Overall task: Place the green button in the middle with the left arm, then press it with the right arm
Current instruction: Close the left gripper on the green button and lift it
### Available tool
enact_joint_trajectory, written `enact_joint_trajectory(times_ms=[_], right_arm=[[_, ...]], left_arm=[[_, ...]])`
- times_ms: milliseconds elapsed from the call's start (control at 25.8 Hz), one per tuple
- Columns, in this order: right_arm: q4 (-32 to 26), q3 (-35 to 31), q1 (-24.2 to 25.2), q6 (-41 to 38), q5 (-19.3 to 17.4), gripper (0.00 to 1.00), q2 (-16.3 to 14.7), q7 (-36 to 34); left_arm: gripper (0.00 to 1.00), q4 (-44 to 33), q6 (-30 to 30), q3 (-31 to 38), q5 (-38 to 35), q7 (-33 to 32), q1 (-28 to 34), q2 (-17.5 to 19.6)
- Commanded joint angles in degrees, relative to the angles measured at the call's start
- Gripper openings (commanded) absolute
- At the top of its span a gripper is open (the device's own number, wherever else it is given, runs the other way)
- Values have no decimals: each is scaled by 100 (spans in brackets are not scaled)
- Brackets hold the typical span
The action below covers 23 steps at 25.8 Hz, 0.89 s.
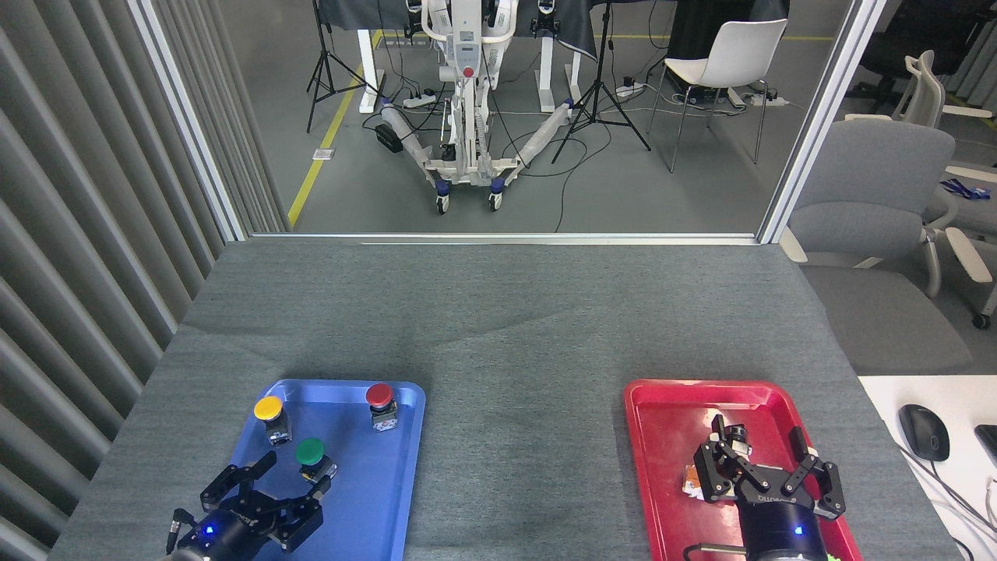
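Covering the table, grey felt (506, 351) faces a cabled lab floor (623, 179); both claws, left (294, 475) and right (767, 453), gape apart.

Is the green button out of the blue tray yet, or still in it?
Still in it. The green button stands on the blue tray floor, below the yellow one, with the open left gripper just short of it.

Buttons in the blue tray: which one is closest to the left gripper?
The green button, just beyond the open left gripper; the yellow button and red button sit farther back.
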Motion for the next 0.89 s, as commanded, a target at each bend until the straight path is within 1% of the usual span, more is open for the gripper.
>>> enact_joint_trajectory(times_ms=[0,194,232,271,465,581,620,697,775,813,852], right_arm=[[0,0,0,1,3,100,-3,7],[0,0,0,1,3,100,6,-2],[0,0,0,1,3,100,6,-2],[0,0,0,1,3,100,6,-2],[0,0,9,1,3,100,6,-2],[0,0,0,1,3,100,6,7],[0,0,0,1,3,100,6,7],[0,0,9,1,-6,100,6,-2],[0,0,0,1,3,100,6,-2],[0,0,9,1,3,100,6,7],[0,0,0,1,3,100,6,-2]], left_arm=[[98,339,-12,-243,-41,19,-284,-21],[98,471,5,-270,-41,28,-372,-21],[97,550,5,-270,-32,28,-407,-38],[91,620,5,-270,-32,19,-443,-47],[43,752,-30,-278,-41,2,-478,-3],[8,708,-100,-287,-41,248,-451,76],[0,708,-205,-287,-41,450,-469,155],[0,717,-504,-287,-41,766,-513,216],[0,691,-627,-287,-41,863,-539,216],[0,585,-680,-287,-32,898,-522,216],[0,313,-750,-287,-32,960,-487,208]])
